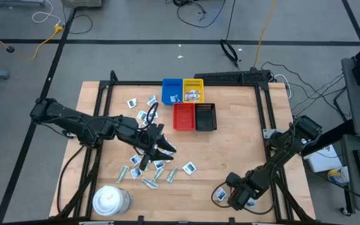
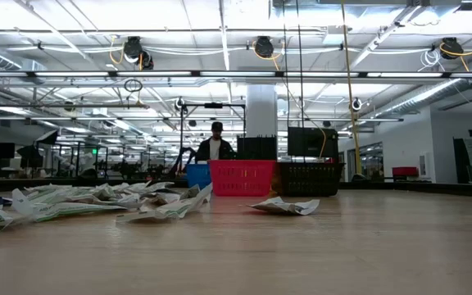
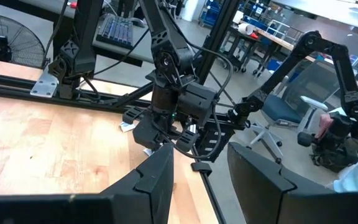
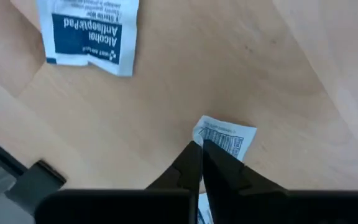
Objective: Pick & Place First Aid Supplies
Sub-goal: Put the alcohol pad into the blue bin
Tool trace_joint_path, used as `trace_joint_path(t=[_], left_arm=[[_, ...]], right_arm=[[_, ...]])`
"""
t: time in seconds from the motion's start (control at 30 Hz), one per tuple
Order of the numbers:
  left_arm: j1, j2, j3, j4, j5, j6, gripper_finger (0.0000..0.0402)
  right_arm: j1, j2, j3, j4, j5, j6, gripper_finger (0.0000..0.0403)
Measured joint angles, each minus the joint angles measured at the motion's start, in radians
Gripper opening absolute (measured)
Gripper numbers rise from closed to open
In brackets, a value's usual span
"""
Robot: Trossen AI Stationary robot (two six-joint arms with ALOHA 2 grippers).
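The first aid supplies point(image 1: 152, 164) lie scattered flat over the table's middle and near left as small white and pale packets; the low view shows the pile point(image 2: 97, 201). My left gripper point(image 1: 166, 150) hovers over this pile, open point(image 3: 210, 177), nothing between its fingers. My right gripper point(image 1: 240, 194) stands at the near right edge, pointing down, shut point(image 4: 201, 149) just above a small white packet point(image 4: 225, 137). A second white packet with a dark blue label point(image 4: 89, 34) lies flat beside it. My right gripper is over the small white packet's edge near one corner point(image 4: 205, 132), with nothing between the fingertips point(image 4: 191, 158). The fingers come from above, pointing steeply down. The packet lies flat on the wooden table.
Blue point(image 1: 171, 90), yellow point(image 1: 193, 90), red point(image 1: 184, 116) and black point(image 1: 205, 117) trays stand at the far middle. A round white tub point(image 1: 111, 200) sits at the near left corner. The table's near edge with its dark frame point(image 4: 36, 177) is close to my right gripper. A person point(image 2: 216, 143) shows beyond the table.
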Motion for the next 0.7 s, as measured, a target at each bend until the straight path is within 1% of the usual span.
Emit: trace_joint_path(t=[0.1,0.13,0.2,0.27,0.33,0.4,0.57,0.7], left_arm=[[0.001,0.000,0.000,0.000,0.000,0.000,0.0157],[0.001,0.000,0.000,0.000,0.000,0.000,0.0157],[0.001,0.000,0.000,0.000,0.000,0.000,0.0157],[0.001,0.000,0.000,0.001,-0.002,0.000,0.0157],[0.001,0.000,0.000,0.001,-0.006,0.000,0.0157],[0.002,0.000,0.000,0.002,-0.009,0.000,0.0157],[0.012,0.000,0.000,0.007,-0.010,0.000,0.0157],[0.020,0.000,0.000,0.017,-0.010,-0.001,0.0157]], right_arm=[[-0.018,-0.040,0.000,-0.034,0.031,-0.053,0.0003],[-0.025,-0.065,0.000,-0.049,0.058,-0.078,0.0002],[-0.041,-0.130,0.000,-0.080,0.146,-0.124,0.0002],[-0.057,-0.205,0.000,-0.108,0.265,-0.185,0.0001],[-0.079,-0.279,0.000,-0.115,0.379,-0.264,0.0001],[-0.107,-0.347,0.000,-0.106,0.458,-0.364,0.0001],[-0.205,-0.486,0.000,-0.009,0.561,-0.602,0.0001],[-0.283,-0.553,-0.001,0.131,0.575,-0.801,0.0001]])
